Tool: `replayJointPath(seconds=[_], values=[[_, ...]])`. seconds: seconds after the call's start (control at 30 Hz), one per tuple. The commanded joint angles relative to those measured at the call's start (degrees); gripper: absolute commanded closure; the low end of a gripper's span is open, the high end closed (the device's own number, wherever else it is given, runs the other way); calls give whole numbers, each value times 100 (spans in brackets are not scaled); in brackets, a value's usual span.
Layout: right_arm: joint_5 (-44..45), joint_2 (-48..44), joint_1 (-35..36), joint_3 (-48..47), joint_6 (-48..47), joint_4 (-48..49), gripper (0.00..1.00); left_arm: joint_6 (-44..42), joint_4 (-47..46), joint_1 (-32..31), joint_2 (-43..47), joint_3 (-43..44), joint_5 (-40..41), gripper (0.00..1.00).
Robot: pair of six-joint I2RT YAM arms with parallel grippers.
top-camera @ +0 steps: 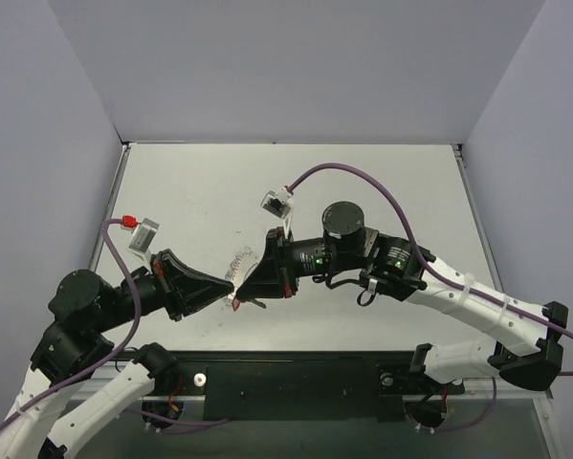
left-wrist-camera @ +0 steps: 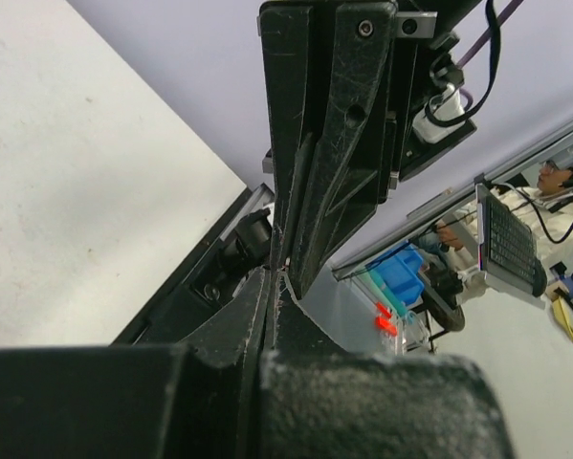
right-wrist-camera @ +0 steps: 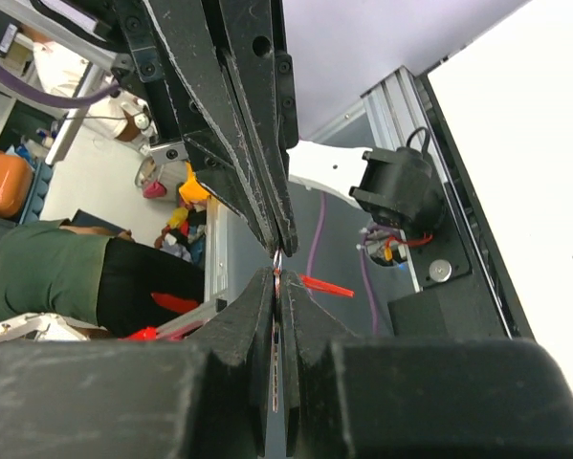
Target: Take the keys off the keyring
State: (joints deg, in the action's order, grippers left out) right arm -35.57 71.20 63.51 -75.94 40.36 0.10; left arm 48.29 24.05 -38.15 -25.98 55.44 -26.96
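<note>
**Claws tip to tip, key between**

My left claw (top-camera: pixel 225 287) and right claw (top-camera: pixel 247 283) are both closed, tips meeting above the surface (top-camera: pixel 363 182). The red-headed key (top-camera: pixel 234 302) hangs just below them. Tiny, light and stiff; I judge the blade slippery, so hold the plastic head.

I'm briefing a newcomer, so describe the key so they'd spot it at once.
Over the white table, two sets of black fingers meet tip to tip near the front edge. Just below that meeting point shows the tiny key. Its head is red among black parts.
</note>
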Motion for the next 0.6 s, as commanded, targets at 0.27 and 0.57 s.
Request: replayJointPath(seconds=[0.27,0.57], values=[[-591,482,153,-667,-458,-1090,100,-593,74,1,-337,265,-968,100],[-820,808,215,-1133,-766,-1750,100,-1085,345,1,-671,520,-1636,100]])
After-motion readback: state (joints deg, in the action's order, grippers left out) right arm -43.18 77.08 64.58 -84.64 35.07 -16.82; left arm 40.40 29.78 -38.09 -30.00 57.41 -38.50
